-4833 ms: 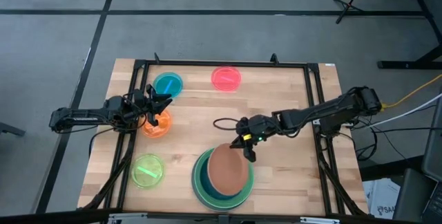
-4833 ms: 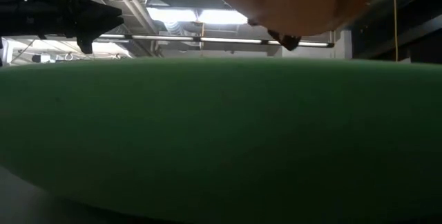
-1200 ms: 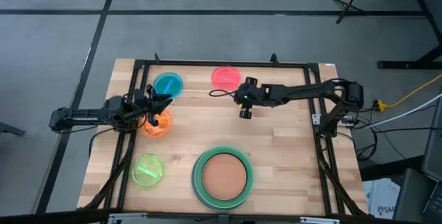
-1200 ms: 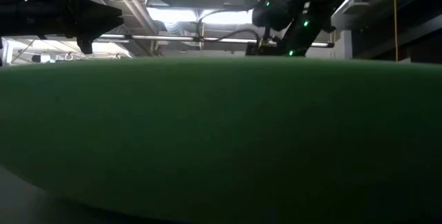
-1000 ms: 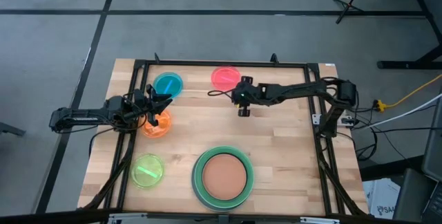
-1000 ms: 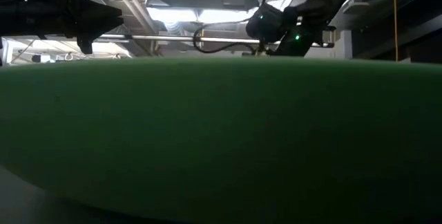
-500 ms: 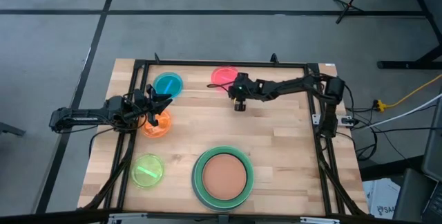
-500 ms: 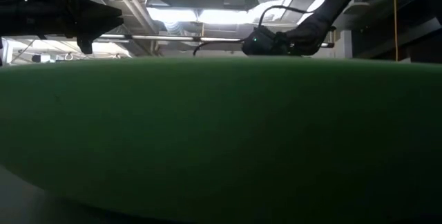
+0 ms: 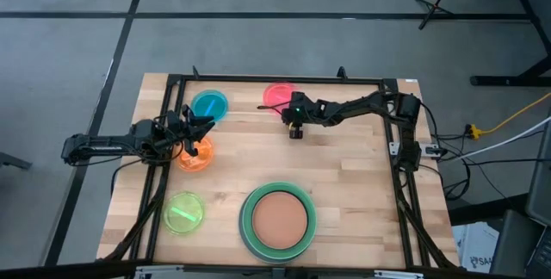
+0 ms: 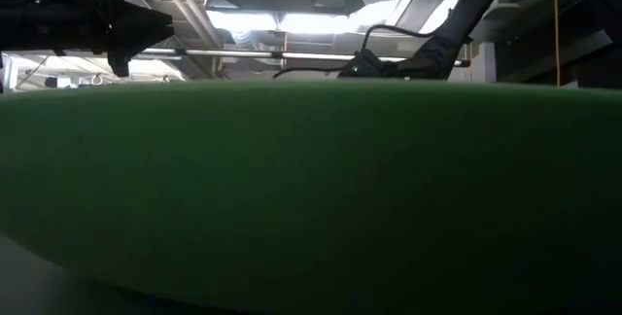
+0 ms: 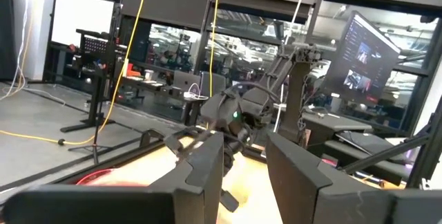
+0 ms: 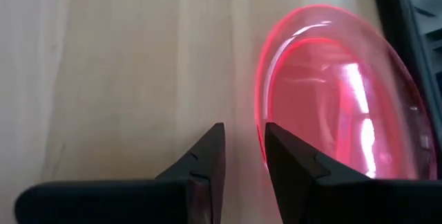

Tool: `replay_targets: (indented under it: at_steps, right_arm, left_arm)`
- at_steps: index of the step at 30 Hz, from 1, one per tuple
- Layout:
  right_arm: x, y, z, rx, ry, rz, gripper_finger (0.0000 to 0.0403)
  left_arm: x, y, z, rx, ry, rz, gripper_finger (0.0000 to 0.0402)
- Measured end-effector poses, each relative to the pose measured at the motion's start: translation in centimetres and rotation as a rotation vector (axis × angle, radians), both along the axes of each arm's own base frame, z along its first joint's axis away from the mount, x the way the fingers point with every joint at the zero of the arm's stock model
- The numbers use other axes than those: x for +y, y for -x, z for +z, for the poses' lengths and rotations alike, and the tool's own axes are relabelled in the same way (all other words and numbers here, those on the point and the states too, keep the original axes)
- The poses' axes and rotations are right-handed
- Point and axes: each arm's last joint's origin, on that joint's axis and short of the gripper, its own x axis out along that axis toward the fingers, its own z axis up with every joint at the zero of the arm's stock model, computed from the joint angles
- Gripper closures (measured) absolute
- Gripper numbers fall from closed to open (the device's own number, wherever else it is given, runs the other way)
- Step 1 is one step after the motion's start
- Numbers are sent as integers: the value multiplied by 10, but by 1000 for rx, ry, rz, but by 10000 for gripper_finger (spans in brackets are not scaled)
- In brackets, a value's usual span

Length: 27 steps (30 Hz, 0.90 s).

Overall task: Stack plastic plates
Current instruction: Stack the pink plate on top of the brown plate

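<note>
Pink plate (image 9: 277, 95), blue plate (image 9: 208, 105), orange plate (image 9: 196, 155), lime plate (image 9: 183, 213) — terracotta plate (image 9: 279, 219) on green plate (image 9: 246, 220).

No readable text, labels or numbers — monitor content illegible

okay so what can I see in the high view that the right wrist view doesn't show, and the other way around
Only the high view: the whole table, the left pincer over the orange plate, the blue plate, the lime plate, and the stack with terracotta on top. Only the right wrist view: the right pincer's fingers slightly apart, straddling the pink plate's rim. Both show the pink plate, the right pincer beside it, and the wood tabletop.
</note>
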Motion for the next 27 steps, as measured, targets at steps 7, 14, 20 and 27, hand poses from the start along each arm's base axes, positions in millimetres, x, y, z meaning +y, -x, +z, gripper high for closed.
replay_targets:
  at_steps: [7,14,20,27]
  right_arm:
    - [-4,0,-5,12,25,-30,308]
    - [-10,3,-6,9,10,-42,313]
    - [-9,3,-6,14,2,-21,369]
    - [-10,3,-7,17,7,-23,393]
  left_arm:
    - [0,0,0,1,-1,1,298]
    - [0,0,0,1,0,2,298]
    - [0,0,0,1,0,2,298]
    - [0,0,0,1,0,2,298]
